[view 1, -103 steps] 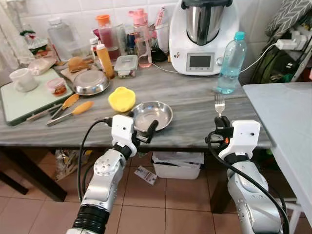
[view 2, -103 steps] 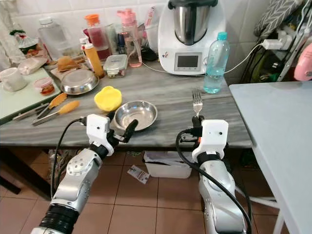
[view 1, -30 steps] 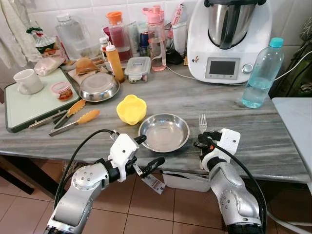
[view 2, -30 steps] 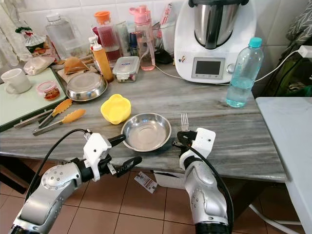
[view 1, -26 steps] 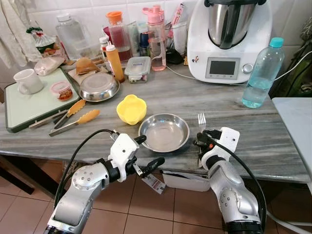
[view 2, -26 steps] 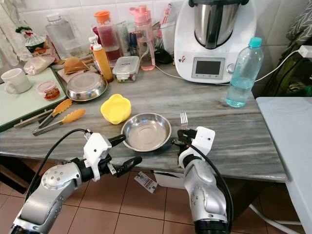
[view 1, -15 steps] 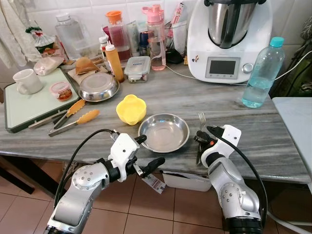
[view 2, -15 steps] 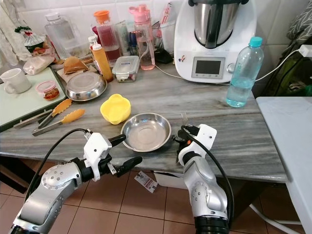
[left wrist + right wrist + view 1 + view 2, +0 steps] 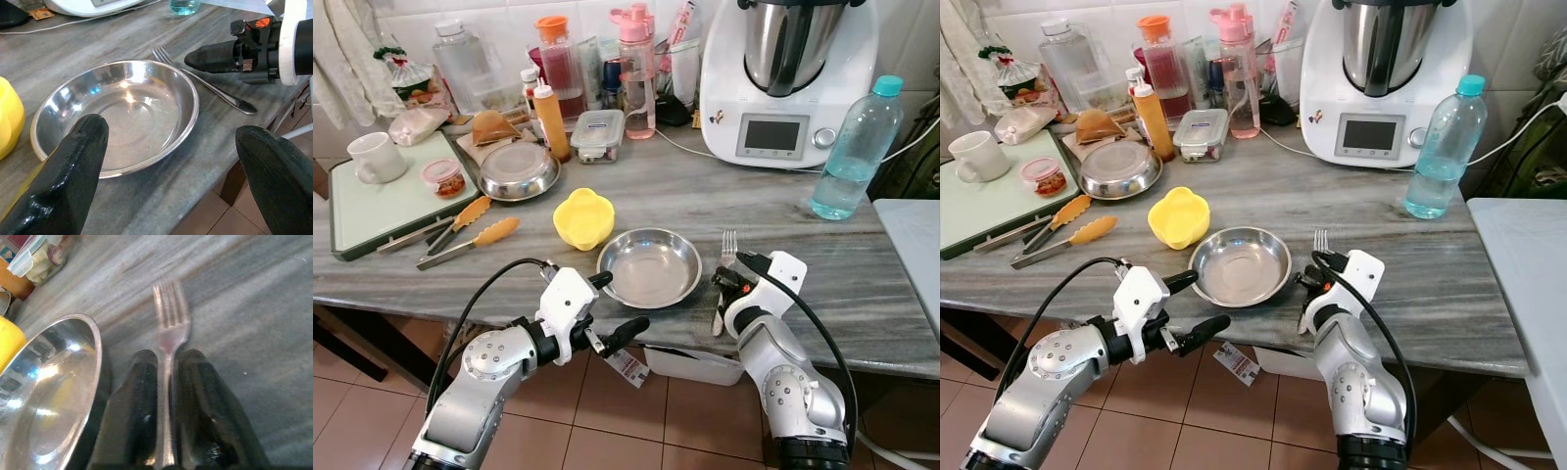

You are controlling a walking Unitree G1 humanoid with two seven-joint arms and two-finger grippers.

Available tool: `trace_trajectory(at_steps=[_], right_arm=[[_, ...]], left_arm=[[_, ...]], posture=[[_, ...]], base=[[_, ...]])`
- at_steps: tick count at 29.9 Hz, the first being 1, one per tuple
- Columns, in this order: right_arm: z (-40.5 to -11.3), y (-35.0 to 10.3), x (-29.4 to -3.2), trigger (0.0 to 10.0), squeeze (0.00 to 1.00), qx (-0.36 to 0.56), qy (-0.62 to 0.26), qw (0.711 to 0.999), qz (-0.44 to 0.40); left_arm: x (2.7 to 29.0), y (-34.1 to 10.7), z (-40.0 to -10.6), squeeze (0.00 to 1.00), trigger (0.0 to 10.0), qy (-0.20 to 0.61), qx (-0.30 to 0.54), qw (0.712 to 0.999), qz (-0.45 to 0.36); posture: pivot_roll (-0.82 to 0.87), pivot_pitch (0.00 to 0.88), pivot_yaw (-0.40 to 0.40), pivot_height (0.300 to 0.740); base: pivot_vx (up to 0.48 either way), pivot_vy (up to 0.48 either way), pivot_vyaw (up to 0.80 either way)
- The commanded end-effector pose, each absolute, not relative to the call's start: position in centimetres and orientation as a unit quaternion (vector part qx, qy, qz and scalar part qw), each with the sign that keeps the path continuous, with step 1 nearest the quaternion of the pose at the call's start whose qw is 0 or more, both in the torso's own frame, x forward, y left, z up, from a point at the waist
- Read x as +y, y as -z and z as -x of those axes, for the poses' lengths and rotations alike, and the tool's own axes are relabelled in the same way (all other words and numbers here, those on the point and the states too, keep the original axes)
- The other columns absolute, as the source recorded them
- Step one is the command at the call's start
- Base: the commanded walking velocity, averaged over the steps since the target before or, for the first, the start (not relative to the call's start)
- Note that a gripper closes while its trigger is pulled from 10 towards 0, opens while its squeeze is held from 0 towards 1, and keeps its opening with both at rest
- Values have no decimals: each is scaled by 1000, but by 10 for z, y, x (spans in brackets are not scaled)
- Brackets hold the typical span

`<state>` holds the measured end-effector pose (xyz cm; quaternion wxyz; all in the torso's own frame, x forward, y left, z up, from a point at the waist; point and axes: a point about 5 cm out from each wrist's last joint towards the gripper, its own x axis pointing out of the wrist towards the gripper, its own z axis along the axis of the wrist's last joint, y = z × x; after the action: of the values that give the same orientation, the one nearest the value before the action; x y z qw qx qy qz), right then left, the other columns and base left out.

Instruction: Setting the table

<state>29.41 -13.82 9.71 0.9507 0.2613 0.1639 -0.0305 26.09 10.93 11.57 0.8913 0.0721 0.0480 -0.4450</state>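
Risk of a skewed or skidding fork (image 9: 724, 257): thin, smooth polished steel on a slick grey-veined marble bench (image 9: 862, 284), lying flat just right of the steel bowl (image 9: 649, 266), tines toward the far side, handle end close to the near edge. Right claw (image 9: 166, 382) low over the handle, its two glossy black fingers (image 9: 134, 396) narrowly parted with the handle between them; whether pinching it or just let go, cannot tell. Any sideways drag while lifting away likely to swing the fork against the bowl's rounded rim, or nudge it off the near edge. Left claw (image 9: 612, 305) wide open, holding nothing, at the near edge beside the bowl; a bump from its blunt matte fingers likely to slide the shallow, light, mirror-bright bowl into the soft yellow scalloped cup (image 9: 583, 217) behind it.
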Motion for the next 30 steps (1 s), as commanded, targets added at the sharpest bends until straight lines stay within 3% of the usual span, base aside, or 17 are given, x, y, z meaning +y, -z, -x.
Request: trace_trajectory(at_steps=[1, 13, 30], right_arm=[[-282, -75, -133, 10000, 1000, 221, 44, 934, -276], [-276, -89, -151, 10000, 1000, 194, 54, 960, -196], [-274, -97, -148, 10000, 1000, 180, 31, 977, -108]], left_arm=[[110, -116, -263, 0, 10000, 446, 53, 889, -83], [110, -114, -265, 0, 10000, 443, 57, 891, -86], [108, -114, -270, 0, 10000, 437, 52, 894, -82]], posture=[[-100, 30, 119, 740], [-106, 22, 119, 740], [-111, 9, 109, 740]], base=[[0, 0, 0], [0, 0, 0], [0, 0, 0]])
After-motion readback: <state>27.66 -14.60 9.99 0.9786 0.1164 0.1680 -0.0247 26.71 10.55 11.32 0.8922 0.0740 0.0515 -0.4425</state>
